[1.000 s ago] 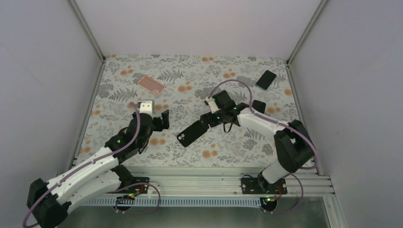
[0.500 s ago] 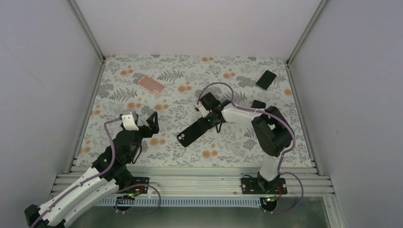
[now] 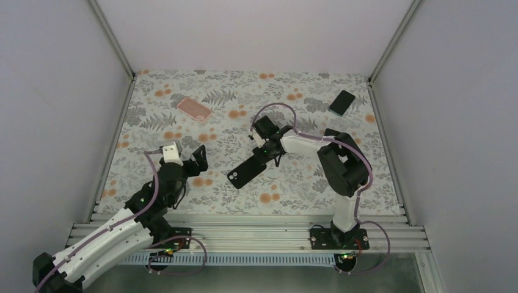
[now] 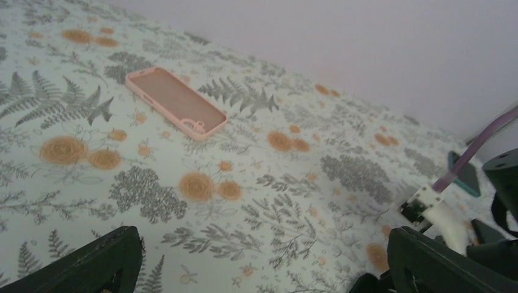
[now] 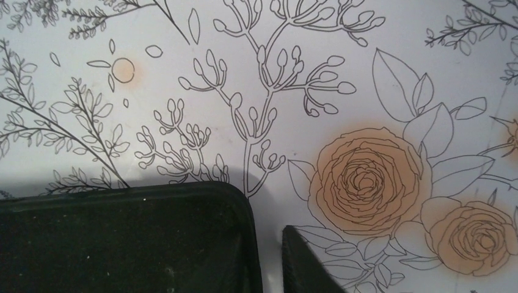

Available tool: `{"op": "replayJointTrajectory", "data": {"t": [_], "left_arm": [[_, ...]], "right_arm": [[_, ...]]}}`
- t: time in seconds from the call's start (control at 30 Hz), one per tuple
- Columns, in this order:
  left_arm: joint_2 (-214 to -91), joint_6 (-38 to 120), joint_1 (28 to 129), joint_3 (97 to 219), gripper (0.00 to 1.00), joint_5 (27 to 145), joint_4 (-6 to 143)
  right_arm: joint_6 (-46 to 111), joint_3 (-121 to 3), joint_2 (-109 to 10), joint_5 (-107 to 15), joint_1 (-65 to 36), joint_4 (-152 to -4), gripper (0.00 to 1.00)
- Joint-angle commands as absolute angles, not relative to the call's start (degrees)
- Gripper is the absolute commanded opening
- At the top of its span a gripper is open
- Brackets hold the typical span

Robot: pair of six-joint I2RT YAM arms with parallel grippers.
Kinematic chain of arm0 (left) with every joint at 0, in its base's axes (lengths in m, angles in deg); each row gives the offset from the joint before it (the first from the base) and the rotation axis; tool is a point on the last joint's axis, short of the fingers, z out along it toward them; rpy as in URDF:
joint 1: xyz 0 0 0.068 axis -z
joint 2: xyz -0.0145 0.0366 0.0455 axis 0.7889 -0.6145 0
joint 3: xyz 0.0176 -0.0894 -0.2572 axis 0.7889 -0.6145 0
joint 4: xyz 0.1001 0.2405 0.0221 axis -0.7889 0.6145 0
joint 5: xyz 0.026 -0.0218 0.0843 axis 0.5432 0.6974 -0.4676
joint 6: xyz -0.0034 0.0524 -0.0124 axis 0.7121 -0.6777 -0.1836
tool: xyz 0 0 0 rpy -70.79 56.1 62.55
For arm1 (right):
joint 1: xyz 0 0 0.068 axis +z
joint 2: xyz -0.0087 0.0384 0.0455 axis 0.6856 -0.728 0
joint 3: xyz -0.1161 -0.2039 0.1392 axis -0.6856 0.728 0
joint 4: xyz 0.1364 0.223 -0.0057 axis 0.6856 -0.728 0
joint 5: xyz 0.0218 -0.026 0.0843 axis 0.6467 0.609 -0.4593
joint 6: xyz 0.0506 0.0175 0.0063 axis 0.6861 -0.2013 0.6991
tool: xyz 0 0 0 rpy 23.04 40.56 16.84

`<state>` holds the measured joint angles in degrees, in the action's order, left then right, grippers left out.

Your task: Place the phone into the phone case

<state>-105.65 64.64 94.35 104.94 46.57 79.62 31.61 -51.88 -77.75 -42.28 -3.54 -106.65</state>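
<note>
A black phone case (image 3: 249, 170) lies slantwise mid-table; its raised rim and dusty inside (image 5: 122, 244) fill the lower left of the right wrist view. My right gripper (image 3: 267, 151) is down at the case's upper end, jaws drawn narrow. One finger (image 5: 302, 265) sits just outside the corner with a thin gap to the rim; the other finger is lost against the black. The dark phone (image 3: 342, 102) lies at the far right, well away from both grippers. My left gripper (image 3: 198, 154) hangs open over bare cloth, with nothing between its fingers (image 4: 91, 262).
A pink phone case (image 3: 194, 109) (image 4: 176, 102) lies hollow side up at the back left. A small black object (image 3: 333, 133) sits by the right arm's elbow. White walls with metal posts close in the flowered tabletop (image 3: 293, 189).
The right gripper came down and left onto the black case's upper end, and its jaws narrowed. The left arm pulled back toward the near left, still open.
</note>
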Motion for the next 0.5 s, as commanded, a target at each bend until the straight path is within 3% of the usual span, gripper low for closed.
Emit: {"op": "replayJointTrajectory", "data": {"t": [0.0,0.07,0.47], "left_arm": [[-109.8,67.7,94.5,108.5,1.0,46.3,81.2],[-112.3,68.0,94.5,109.6,1.0,47.2,81.7],[-121.3,71.7,94.5,111.2,1.0,54.3,80.9]], "right_arm": [[35.1,-52.8,-78.9,-39.9,-3.0,-109.3,0.1],[37.7,-52.6,-78.5,-38.3,-3.0,-110.1,0.04],[60.9,-41.0,-67.5,-34.8,-3.4,-106.6,0.04]]}}
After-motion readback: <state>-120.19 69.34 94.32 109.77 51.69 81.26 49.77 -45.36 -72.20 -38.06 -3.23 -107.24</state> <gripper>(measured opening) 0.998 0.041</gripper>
